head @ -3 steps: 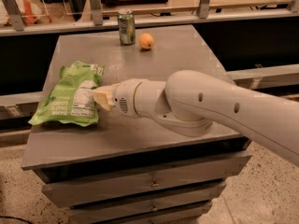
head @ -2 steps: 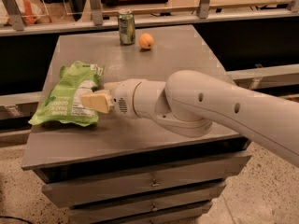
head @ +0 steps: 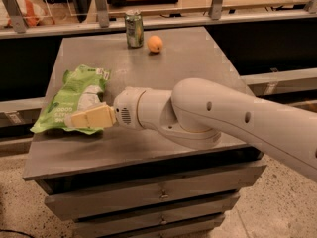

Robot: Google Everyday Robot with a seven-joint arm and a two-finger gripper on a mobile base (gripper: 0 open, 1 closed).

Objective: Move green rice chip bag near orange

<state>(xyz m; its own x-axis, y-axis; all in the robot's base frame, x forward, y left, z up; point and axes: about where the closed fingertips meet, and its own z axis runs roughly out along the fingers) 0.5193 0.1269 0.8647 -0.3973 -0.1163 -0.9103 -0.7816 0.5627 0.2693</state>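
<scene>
Starting at the end effector point(head: 79, 119): down low on the left half of the table point(head: 173, 78), pointing left, tan tip lying right over the lower right edge of the bag point(head: 74, 90). Honestly can't tell whether clenched on the bag or released, only seen side-on as one tan piece. Can't call touching vs. just above the bag.

Right behind that, a round white wrist point(head: 131, 109), then a fat white arm point(head: 237, 118) stretching off to the right and out of view at the lower right corner, covering a good chunk of the table's front right.

As for the bag: bright green, crinkly, lying flat near the table's left edge, white label panel facing up, lower left corner right at the edge of the table.

Farther out, toward the back edge: the orange point(head: 155, 43), well apart from the bag, off to the right and behind it. Just left of the orange, a green-silver can point(head: 133, 29), upright, near but not touching.

Under the tabletop, a stack of grey drawers point(head: 158, 195). Behind the table, a ledge with metal posts point(head: 216, 1).
</scene>
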